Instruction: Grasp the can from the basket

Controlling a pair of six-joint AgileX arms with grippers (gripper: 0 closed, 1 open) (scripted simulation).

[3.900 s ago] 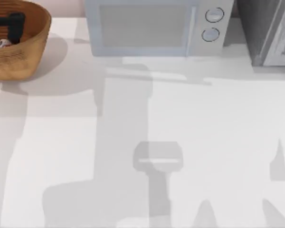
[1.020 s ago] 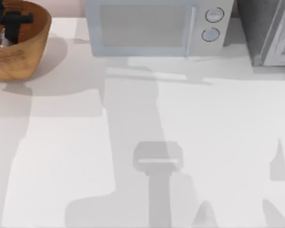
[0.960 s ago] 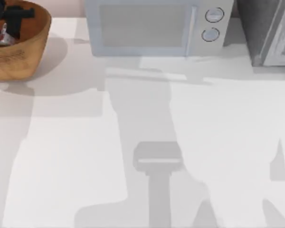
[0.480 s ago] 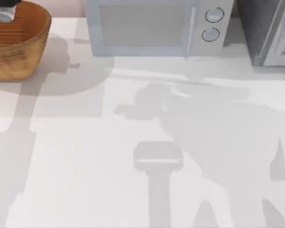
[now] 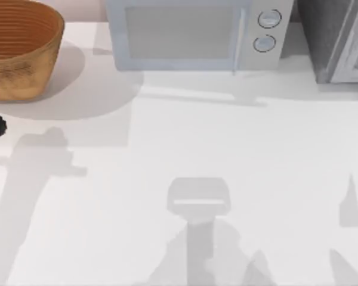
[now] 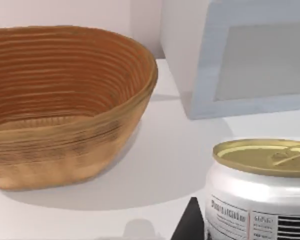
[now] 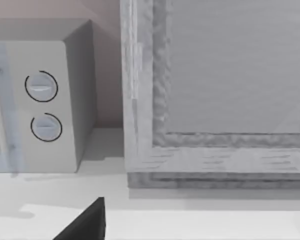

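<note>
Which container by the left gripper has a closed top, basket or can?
The can: a sealed gold-tan lid with a pull tab covers it. The woven basket is an open bowl, its ribbed inside bare.

Basket (image 5: 24, 53) left of microwave (image 5: 191, 36) (rear)

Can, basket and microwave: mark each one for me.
can (image 6: 262, 192), left wrist view, on its white label side.
basket (image 5: 30, 74), top view, on its tan outer wall.
microwave (image 5: 179, 33), top view, on its door window.
</note>
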